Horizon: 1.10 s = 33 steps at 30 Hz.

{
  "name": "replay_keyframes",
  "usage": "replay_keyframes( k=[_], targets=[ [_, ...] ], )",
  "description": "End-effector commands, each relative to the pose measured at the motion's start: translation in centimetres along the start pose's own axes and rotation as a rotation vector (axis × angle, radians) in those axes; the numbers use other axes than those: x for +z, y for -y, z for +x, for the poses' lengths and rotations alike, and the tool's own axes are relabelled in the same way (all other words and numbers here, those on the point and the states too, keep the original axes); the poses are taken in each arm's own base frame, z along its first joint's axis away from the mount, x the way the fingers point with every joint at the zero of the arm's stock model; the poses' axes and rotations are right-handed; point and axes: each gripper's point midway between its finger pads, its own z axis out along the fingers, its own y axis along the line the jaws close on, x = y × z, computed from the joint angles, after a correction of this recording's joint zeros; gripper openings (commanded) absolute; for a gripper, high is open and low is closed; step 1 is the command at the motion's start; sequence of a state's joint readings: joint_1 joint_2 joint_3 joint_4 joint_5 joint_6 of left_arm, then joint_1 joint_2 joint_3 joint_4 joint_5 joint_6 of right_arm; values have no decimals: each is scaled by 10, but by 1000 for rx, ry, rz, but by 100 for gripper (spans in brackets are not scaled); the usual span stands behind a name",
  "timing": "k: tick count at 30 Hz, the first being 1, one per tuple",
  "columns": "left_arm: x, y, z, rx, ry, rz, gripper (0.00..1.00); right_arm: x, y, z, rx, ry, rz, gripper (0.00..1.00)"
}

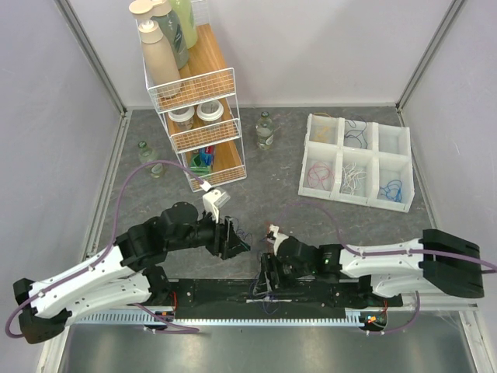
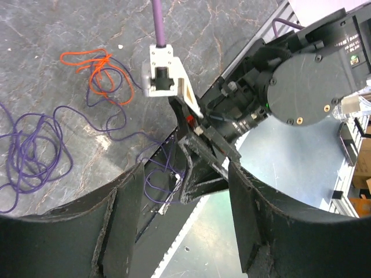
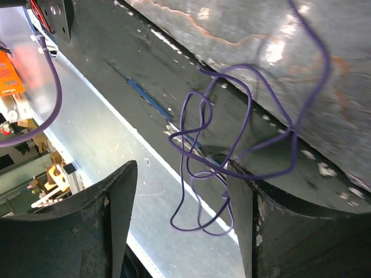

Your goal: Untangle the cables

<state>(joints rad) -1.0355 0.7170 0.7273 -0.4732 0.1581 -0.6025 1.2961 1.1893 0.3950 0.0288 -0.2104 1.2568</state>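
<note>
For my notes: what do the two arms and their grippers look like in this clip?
Both the left arm and right arm have white links, black joint housings and a mauve hose looping alongside. The left gripper and right gripper have broad, black, curved fingers with rough, frayed edges.

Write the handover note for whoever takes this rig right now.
Left gripper: open, empty.
Right gripper: open; the purple cable loops between its fingers, not gripped.
Purple cable and orange-red cable lie crossed on the table by the near edge, one purple loop hanging over it.
Done: sorted cables sit in compartments of the white tray.
Left: separate purple from orange-red, probably tray both.
</note>
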Motion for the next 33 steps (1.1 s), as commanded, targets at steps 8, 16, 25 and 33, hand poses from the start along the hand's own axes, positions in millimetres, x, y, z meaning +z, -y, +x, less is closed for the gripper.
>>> replay_keyframes(
  k=[8, 16, 25, 33],
  targets=[
    [-18, -4, -14, 63, 58, -49, 66, 21, -12, -3, -104, 22, 170, 59],
    [-18, -6, -13, 70, 65, -52, 66, 21, -4, -12, -145, 74, 273, 36],
    [-19, -10, -14, 76, 71, -70, 66, -2, -11, -25, -223, 112, 335, 0],
    [-12, -10, -12, 75, 71, -53, 66, -35, 16, -28, -348, 85, 495, 7]
  ],
)
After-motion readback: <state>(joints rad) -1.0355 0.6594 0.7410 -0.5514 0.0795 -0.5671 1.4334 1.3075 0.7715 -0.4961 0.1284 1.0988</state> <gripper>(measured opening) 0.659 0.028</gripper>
